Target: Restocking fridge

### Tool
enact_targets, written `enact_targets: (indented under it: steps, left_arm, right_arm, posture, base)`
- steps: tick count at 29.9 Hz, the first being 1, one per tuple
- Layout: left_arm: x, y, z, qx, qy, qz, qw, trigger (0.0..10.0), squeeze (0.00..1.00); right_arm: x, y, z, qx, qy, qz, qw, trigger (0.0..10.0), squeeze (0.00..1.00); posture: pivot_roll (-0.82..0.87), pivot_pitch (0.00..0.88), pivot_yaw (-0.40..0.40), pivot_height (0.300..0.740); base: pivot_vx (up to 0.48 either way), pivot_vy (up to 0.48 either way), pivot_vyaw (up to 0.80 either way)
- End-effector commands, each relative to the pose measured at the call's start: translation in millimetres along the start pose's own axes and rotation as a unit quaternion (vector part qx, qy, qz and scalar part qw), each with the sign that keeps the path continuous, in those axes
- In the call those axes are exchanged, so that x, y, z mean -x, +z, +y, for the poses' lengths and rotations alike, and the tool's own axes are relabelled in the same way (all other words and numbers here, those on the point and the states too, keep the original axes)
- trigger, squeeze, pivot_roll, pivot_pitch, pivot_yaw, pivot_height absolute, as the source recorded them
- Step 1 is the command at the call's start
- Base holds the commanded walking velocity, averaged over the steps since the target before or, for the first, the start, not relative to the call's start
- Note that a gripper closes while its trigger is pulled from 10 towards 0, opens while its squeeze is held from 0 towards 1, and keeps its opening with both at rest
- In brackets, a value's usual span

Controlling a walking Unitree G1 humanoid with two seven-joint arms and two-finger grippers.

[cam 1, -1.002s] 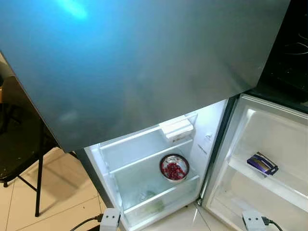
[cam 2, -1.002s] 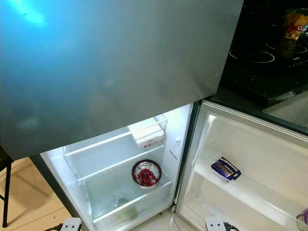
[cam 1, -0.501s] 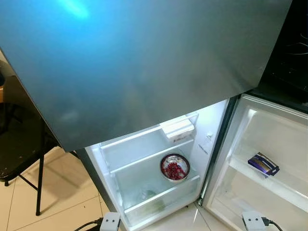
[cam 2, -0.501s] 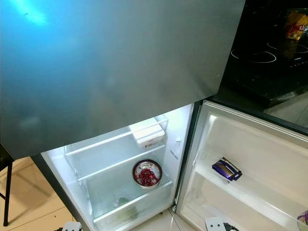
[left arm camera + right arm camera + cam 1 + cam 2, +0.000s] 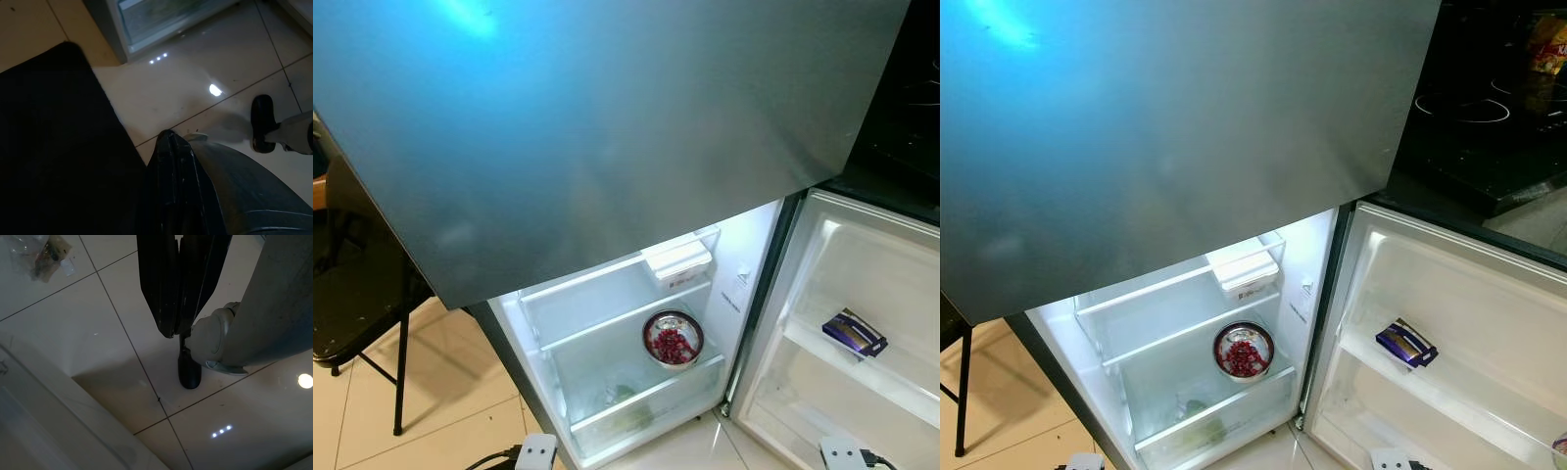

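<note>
With fridge door open, bowl sits inside.

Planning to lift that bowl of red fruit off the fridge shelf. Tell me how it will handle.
The bowl looks like shiny metal, so probably stiff but slippery at the rim. It is open-topped and holds loose red fruit, so tilting would likely spill it. It sits near the shelf front edge; a push might tip it off.

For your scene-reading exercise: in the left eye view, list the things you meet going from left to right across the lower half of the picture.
Black chair → white box on the upper fridge shelf → steel bowl of red berries → purple packet on the open door's shelf.
</note>
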State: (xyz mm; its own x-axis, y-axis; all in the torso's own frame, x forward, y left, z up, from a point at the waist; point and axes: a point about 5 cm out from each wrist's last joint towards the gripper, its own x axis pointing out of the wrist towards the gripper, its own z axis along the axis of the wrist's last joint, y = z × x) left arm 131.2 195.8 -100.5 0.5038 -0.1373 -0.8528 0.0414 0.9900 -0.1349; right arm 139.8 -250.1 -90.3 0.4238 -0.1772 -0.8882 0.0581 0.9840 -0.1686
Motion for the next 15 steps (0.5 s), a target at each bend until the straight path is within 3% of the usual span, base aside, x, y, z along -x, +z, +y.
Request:
enact_targets:
  steps: [1,15]
  left_arm:
    - [2.1,6.1,11.7,-0.002,0.016,-0.004,1.000,10.0,0.00]
    - [-0.3,7.0,5.9,0.010,0.013,-0.003,1.000,10.0,0.00]
  right_arm:
    - [-0.1,1.6,-2.4,-0.009,-0.004,0.002,1.000,10.0,0.00]
    - [0.3,-6.0,2.5,-0.008,0.000,0.009,1.000,10.0,0.00]
  posture:
    - [-0.01,0.000,0.007,0.740]
    - [-0.01,0.000,-0.003,0.740]
  base:
    - [0.000,0.000,0.00]
    - [0.000,0.000,0.00]
